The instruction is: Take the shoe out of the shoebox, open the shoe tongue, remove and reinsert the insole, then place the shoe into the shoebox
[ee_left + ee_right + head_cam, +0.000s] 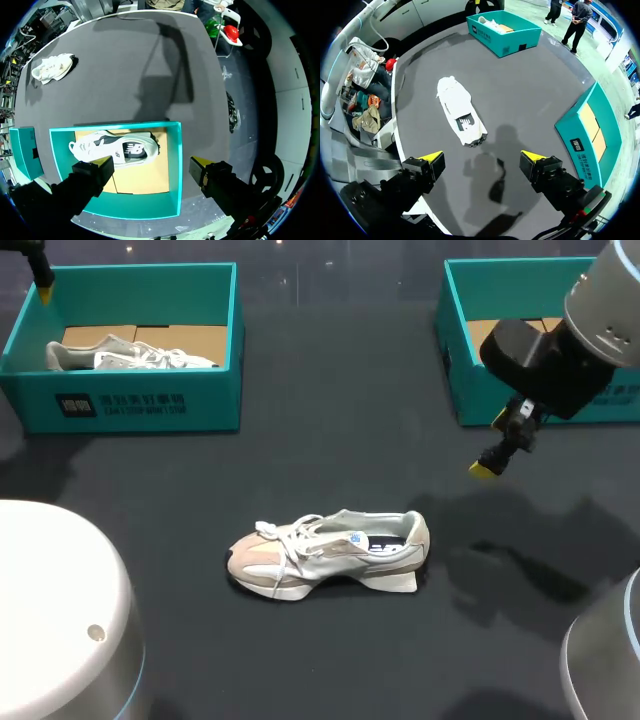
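Shoe (330, 552): a pale grey-and-beige sneaker stands on its sole out on the dark surface (330, 660), near the middle. Its toe points toward your left arm's side and its heel toward the right. The laces lie loose over the upper, and it sits well apart from both claws.

Shoe, from your right wrist: the opening faces up, and a dark mark shows on the lining inside the heel.

Left shoebox (120, 405): teal, at the far left of the surface, its floor lined with brown cardboard.

Second shoe (130, 355): a white-and-grey sneaker lying inside the left shoebox on the cardboard, toward the wall on the box's near side.

Right shoebox (462, 390): teal, at the far right of the surface, with cardboard on its floor. In the head view your right arm covers part of it.

Left claw (150, 167): hangs above the left shoebox with its yellow-tipped fingers spread wide, gripping nothing. The second shoe lies below, just ahead of the tips.

Right claw (482, 162): hovers over bare surface between the shoe and the right shoebox, fingers wide apart, gripping nothing. The shoe lies ahead of it, heel end nearest, and the claw's shadow falls on the surface just short of that heel.
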